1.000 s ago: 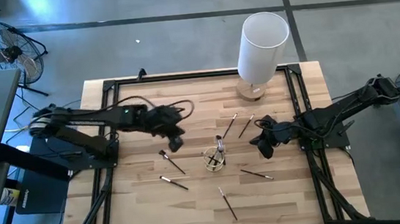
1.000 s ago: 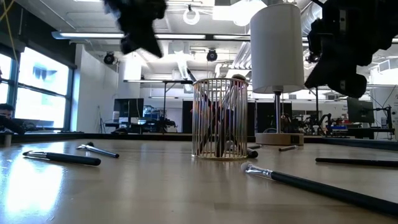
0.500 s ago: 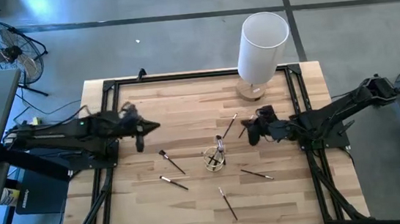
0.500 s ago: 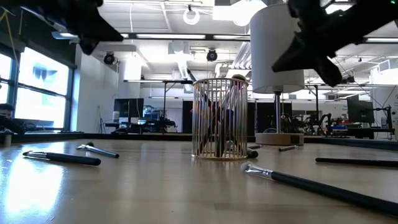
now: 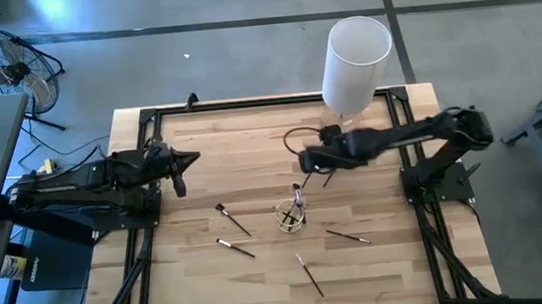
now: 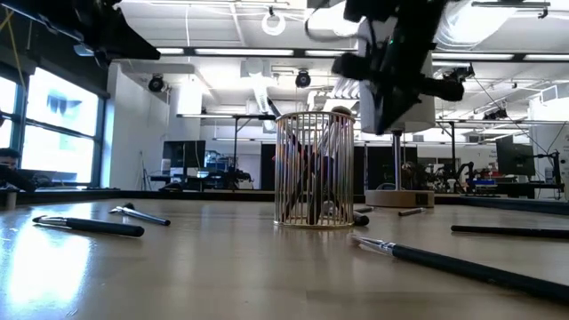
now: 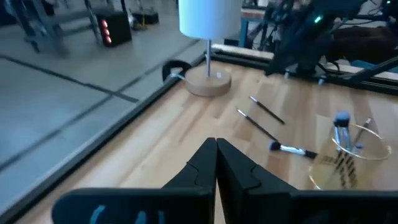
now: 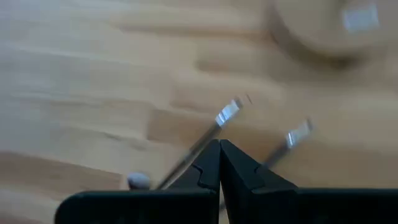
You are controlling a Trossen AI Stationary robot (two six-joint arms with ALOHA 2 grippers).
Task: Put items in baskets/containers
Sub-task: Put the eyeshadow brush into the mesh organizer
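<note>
The gold wire cup [image 5: 290, 214] stands mid-table and holds a few brushes; it shows again in the low view [image 6: 313, 169]. Another brush [image 5: 298, 191] leans against its rim. Thin brushes lie flat around it: two to its left [image 5: 234, 221] [image 5: 235, 247], one nearer [image 5: 309, 276], one to the right [image 5: 347, 235]. My right gripper [image 5: 304, 162] hovers shut over two brushes [image 8: 202, 142] [image 8: 291, 142] between cup and lamp. My left gripper [image 5: 179, 171] is shut near the table's left side, well above the wood.
A tall white cylinder lamp [image 5: 354, 59] on a round wooden base [image 7: 208, 81] stands at the far edge, right of centre. A black frame rail [image 5: 146, 199] runs along the table's sides. Bare wood lies between the left gripper and the cup.
My left gripper pulled back from beside the cup toward the table's left edge. My right gripper swung from right of the cup toward the far-left, reaching out over the two brushes between cup and lamp. The brushes and cup stayed where they were.
</note>
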